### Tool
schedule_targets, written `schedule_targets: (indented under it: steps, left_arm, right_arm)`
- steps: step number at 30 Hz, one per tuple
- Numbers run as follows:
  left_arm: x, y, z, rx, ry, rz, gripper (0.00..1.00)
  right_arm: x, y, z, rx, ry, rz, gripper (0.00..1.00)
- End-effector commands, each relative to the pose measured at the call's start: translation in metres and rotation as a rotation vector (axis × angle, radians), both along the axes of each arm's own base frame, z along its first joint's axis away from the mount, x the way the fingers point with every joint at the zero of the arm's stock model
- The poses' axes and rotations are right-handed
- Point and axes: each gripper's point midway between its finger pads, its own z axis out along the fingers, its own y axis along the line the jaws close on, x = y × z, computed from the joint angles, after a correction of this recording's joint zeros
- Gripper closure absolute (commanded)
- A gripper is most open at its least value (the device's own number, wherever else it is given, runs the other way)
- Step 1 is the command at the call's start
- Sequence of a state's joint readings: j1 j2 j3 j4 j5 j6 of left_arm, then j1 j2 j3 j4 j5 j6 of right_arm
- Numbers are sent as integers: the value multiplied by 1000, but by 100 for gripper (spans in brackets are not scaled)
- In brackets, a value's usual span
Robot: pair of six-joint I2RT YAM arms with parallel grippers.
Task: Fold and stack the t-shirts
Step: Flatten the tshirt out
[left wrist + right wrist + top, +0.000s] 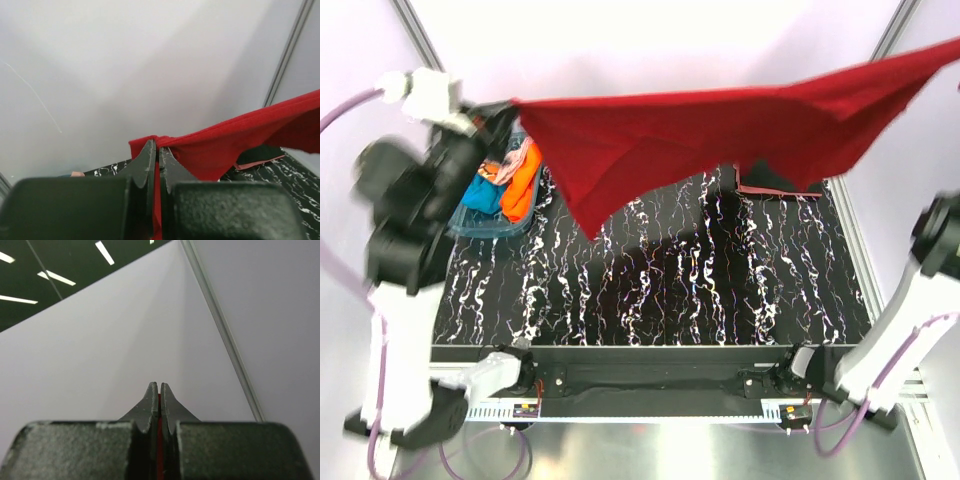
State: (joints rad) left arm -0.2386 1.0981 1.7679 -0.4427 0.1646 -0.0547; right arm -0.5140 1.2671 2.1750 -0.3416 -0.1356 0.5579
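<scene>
one desk (720, 290), black veined with white. one red shirt (700, 130), the largest cloth here, hangs in the air over the desk's far half and spans from above the far left corner to beyond the far right corner. it is plain dark red and taut along its top edge, with a pointed fold sagging left of the middle.

one blue tub (485, 232) sits at the far left corner. three bunched shirts show in it: an orange shirt (520, 185), a teal shirt (480, 193) and a pale pink shirt (525, 155). two more lie at the far edge toward the right corner: a black shirt (775, 178) on top of a pink shirt (785, 193), of which only an edge shows.

two pairs of jaws. the left jaws are clenched on the red shirt's left end, and the cloth fans away to the right from their tips. the right jaws are clenched as well, with a thin strip of red between them; the right wrist view shows no more of the shirt.
</scene>
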Motion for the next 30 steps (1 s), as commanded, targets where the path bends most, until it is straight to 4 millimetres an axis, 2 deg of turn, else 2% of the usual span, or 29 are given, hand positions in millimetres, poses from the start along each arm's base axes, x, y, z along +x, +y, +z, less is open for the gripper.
schedule_targets:
  steps: [1,2,4,5,6,8,9,11,12,14,15,16,18,19,20,21,22,23,24,25,27,28,29,30]
  left_arm:
    - [-70,19,49,-70,-186,14,100]
    - [-96,28,57,-84,-227,25,100]
    - [-124,34,63,-95,-273,18,100]
    - [-150,46,69,-116,-318,38,100]
    - [-165,52,71,-121,-348,48,100]
    - [-184,65,72,-137,-379,82,100]
    - [-205,73,75,-150,-420,91,100]
    - [-222,80,76,-161,-451,96,100]
    - [-230,82,77,-166,-465,95,100]
    - [-230,87,73,-175,-455,117,100]
    - [-226,86,71,-174,-449,118,100]
    - [-220,84,67,-168,-434,120,100]
    - [-191,79,46,-151,-365,140,100]
    - [-179,76,37,-147,-337,146,100]
    - [-169,75,30,-160,-316,156,100]
    - [-139,66,-2,-153,-227,157,100]
    - [-128,63,-16,-160,-192,160,100]
    - [-117,61,-31,-168,-162,165,100]
    - [-90,53,-73,-150,-68,173,100]
    - [-76,49,-96,-146,-25,180,100]
    - [-53,45,-136,-146,68,200,100]
    - [-36,41,-179,-125,162,217,100]
    - [-27,38,-193,-127,185,219,100]
    - [-15,32,-222,-117,253,220,100]
  right_arm:
    - [-72,15,25,-45,-110,-128,100]
    - [-85,20,28,-52,-129,-141,100]
    - [-124,40,40,-80,-194,-157,100]
    - [-138,49,45,-96,-217,-154,100]
    - [-162,57,49,-98,-255,-172,100]
    - [-195,69,57,-107,-318,-190,100]
    - [-217,78,61,-117,-358,-193,100]
    - [-247,92,66,-135,-416,-188,100]
    - [-253,95,67,-138,-428,-181,100]
    - [-258,101,68,-141,-439,-146,100]
    - [-254,101,66,-135,-429,-134,100]
    - [-238,95,60,-120,-394,-123,100]
    - [-208,92,49,-88,-337,-53,100]
    - [-173,80,30,-51,-254,-30,100]
    - [-153,81,17,-33,-209,33,100]
    - [-133,77,5,-8,-170,65,100]
    - [-87,60,-35,53,-58,88,100]
    - [-68,59,-55,90,-17,140,100]
    - [-50,54,-73,118,14,158,100]
    - [-13,39,-124,186,124,171,100]
    - [18,32,-170,237,198,208,100]
    - [43,22,-226,305,297,214,100]
    - [55,19,-252,333,341,225,100]
    - [64,17,-270,345,352,236,100]
